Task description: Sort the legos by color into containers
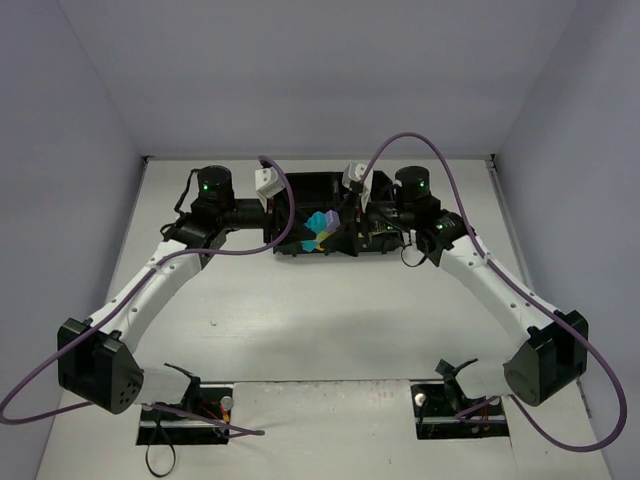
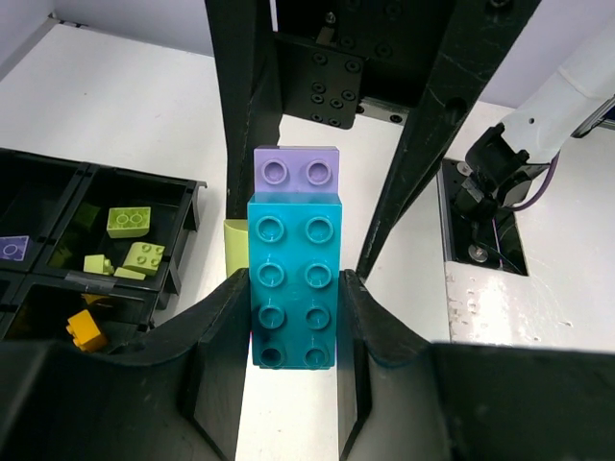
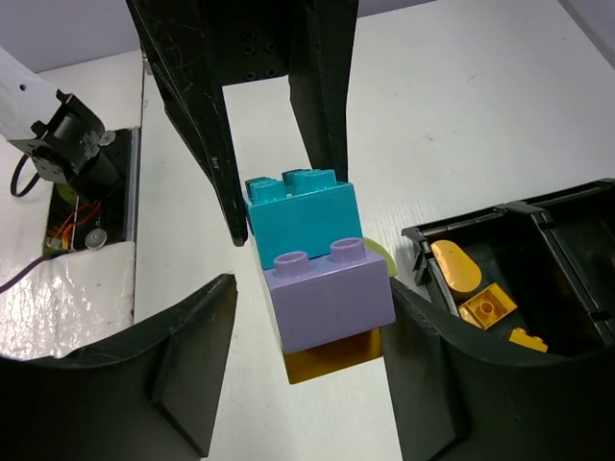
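Note:
A joined stack of legos hangs above the black tray [image 1: 312, 186]. The stack has a cyan-blue brick [image 2: 293, 279], a purple brick [image 2: 296, 173] and a lime piece [image 2: 234, 246]. My left gripper [image 2: 293, 293] is shut on the cyan-blue brick. In the right wrist view the purple brick [image 3: 332, 298] sits between the cyan-blue one [image 3: 303, 216] and an orange one [image 3: 336, 357]. My right gripper [image 3: 312, 322] is open around the purple brick. Its right finger is at the brick's side and there is a gap on the left. The stack [image 1: 320, 230] shows between both grippers.
Tray compartments hold lime bricks [image 2: 130, 240], an orange brick [image 2: 86, 329] and a purple brick [image 2: 12, 248]. Another compartment holds several orange pieces [image 3: 485, 307]. White table lies below. The arm bases stand at the near edge [image 1: 185, 400].

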